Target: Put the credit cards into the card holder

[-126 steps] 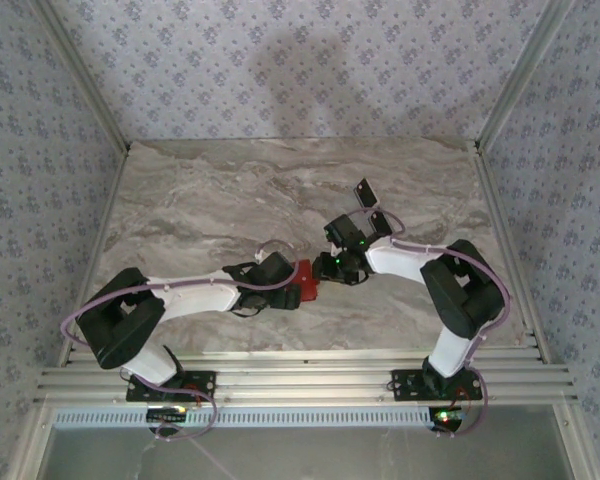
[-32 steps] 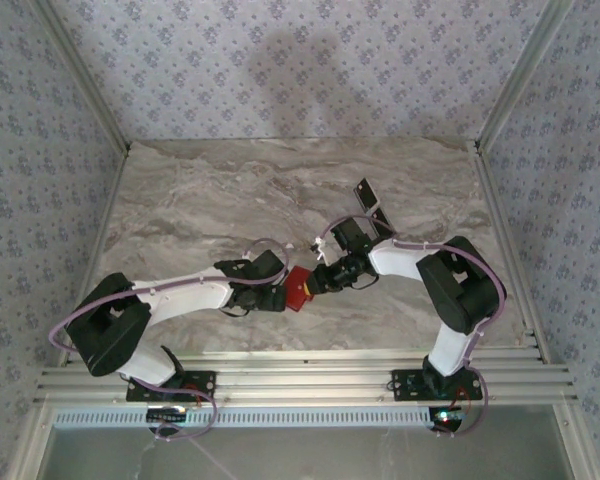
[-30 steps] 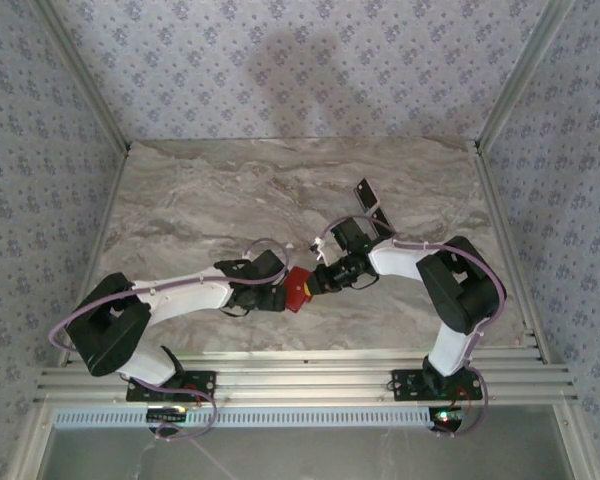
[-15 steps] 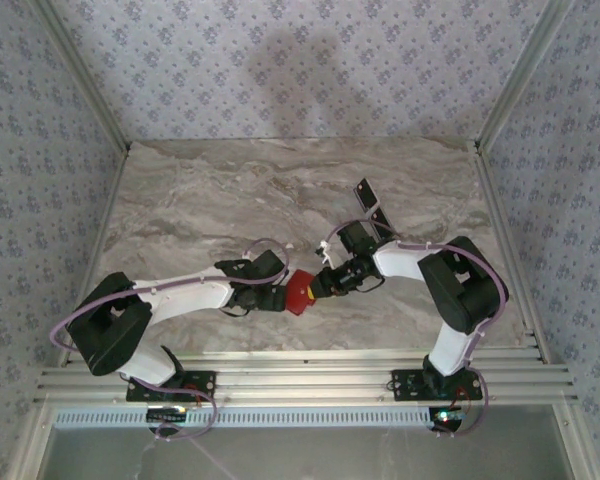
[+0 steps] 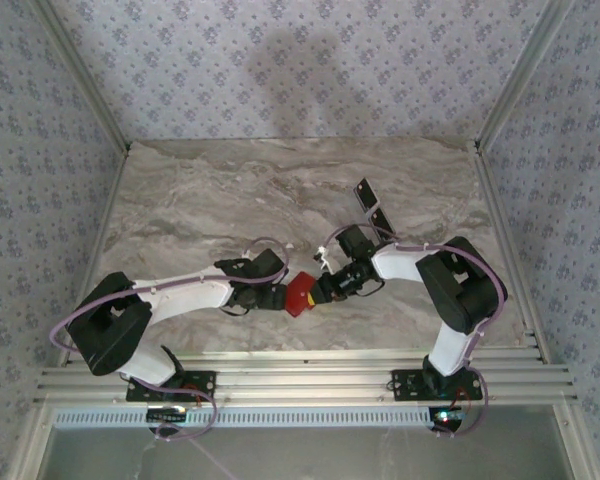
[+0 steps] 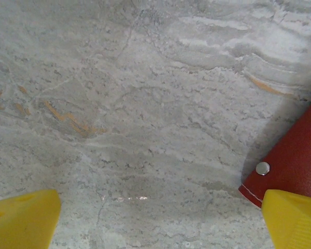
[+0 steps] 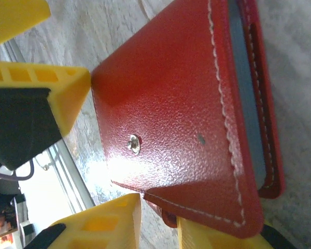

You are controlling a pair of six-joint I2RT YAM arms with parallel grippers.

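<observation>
Here, the small red, pebble-grained folding card holder (image 5: pixel 300 293) lies on the grey marble-patterned worktop (image 5: pixel 230 200), about midway along its near edge and a little in from it, between the two grippers. The left gripper (image 6: pixel 158 220) stands as wide as it goes with nothing in it. One yellow fingertip (image 6: pixel 293 218) sits just at the holder's corner, and the other is well apart over bare stone. The right gripper (image 7: pixel 160 228) has its jaws nearly together at the holder's near corner, with a rounded red edge showing in the narrow gap. I cannot tell whether they truly pinch it.

The upper leaf is lifted at a tilt. A small metal snap stud (image 7: pixel 134 143) shows on its face, and a grey-blue strip (image 7: pixel 242 78), probably a card already seated, lies along the stitched pocket. Two glossy black rectangular cards (image 5: pixel 366 192) lie flat and close together towards the far right of the worktop, well apart from the holder.

The holder looks light and limp, so it will likely skate on the smooth stone and its leaves will flop unless one is pinned. The best hold is probably the stitched edge of one leaf, away from the stud and the pocket mouth. The cards look stiff, thin and slick. Lying flat, they give little to grip, so I would take each by a short edge, probably after tipping it up.
</observation>
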